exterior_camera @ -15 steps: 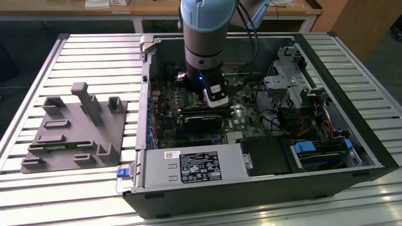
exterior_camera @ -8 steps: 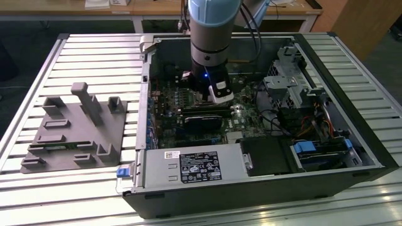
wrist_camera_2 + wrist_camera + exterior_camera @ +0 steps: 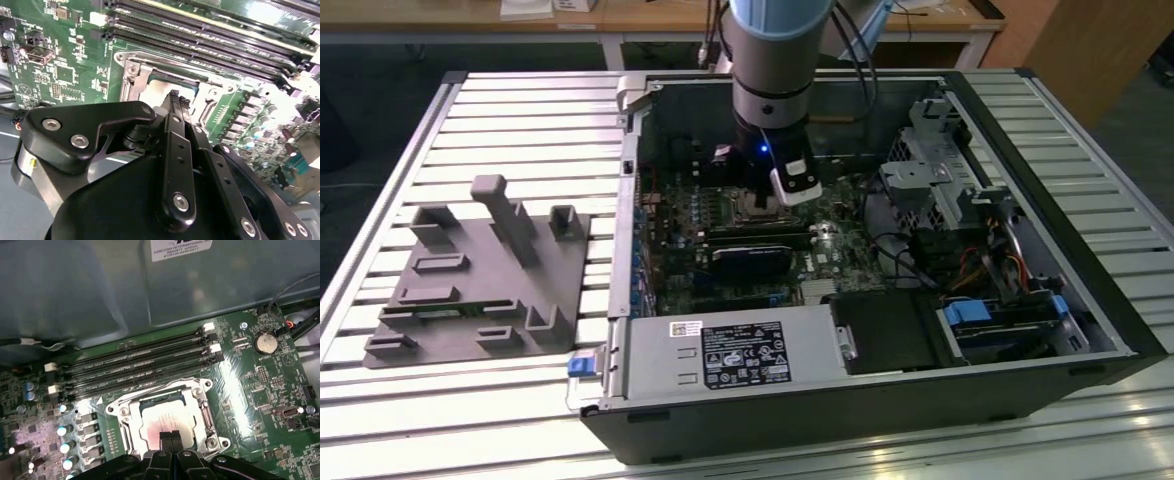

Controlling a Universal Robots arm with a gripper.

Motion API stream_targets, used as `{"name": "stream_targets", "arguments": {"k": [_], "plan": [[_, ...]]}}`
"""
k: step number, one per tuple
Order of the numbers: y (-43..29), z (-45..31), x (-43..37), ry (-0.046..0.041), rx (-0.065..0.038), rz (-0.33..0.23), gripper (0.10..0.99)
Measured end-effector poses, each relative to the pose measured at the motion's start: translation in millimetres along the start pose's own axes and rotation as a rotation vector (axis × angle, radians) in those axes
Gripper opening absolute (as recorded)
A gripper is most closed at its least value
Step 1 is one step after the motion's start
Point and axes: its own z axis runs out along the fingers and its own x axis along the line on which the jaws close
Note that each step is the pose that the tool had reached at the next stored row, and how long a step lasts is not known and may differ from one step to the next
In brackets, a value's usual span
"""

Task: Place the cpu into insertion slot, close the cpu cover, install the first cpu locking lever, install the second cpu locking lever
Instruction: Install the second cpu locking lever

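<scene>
An open black computer case [image 3: 1014,390] lies on the slatted counter [image 3: 520,130], with a grey moulded fixture [image 3: 480,275] beside it toward the exterior view's left.

One robot arm [image 3: 774,60], ending in one gripper [image 3: 171,436] with two black fingers [image 3: 165,441]. One open computer case [image 3: 1107,330] on one slatted table [image 3: 520,120] – and beside it, one grey moulded fixture [image 3: 474,275]. Inside the case, one green circuit board [image 3: 240,385]. On that board: one insertion slot [image 3: 160,399], one cpu [image 3: 165,417], one cpu cover [image 3: 120,412]. Four long narrow black slots [image 3: 140,357] side by side, counted in the first wrist view, with four white end tabs [image 3: 216,347] – two per end. One round silver coin battery [image 3: 265,343].
</scene>
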Motion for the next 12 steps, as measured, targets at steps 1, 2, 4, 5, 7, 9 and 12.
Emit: {"name": "stream_targets", "arguments": {"k": [1, 2, 4, 5, 7, 9, 12], "plan": [[3.9, 0.9, -0.5, -0.0036, 0.013, -0.001, 0.114], [5.7, 1.3, -0.6, -0.0063, 0.023, -0.001, 0.114], [8.8, 1.9, -0.9, -0.0113, 0.041, -0.002, 0.114], [9.8, 2.1, -1.0, -0.0131, 0.048, -0.002, 0.114], [10.5, 2.3, -1.0, -0.0134, 0.049, -0.003, 0.114], [10.7, 2.3, -0.9, -0.0135, 0.049, -0.003, 0.114], [11.0, 2.4, -0.9, -0.0135, 0.049, -0.003, 0.114]]}}
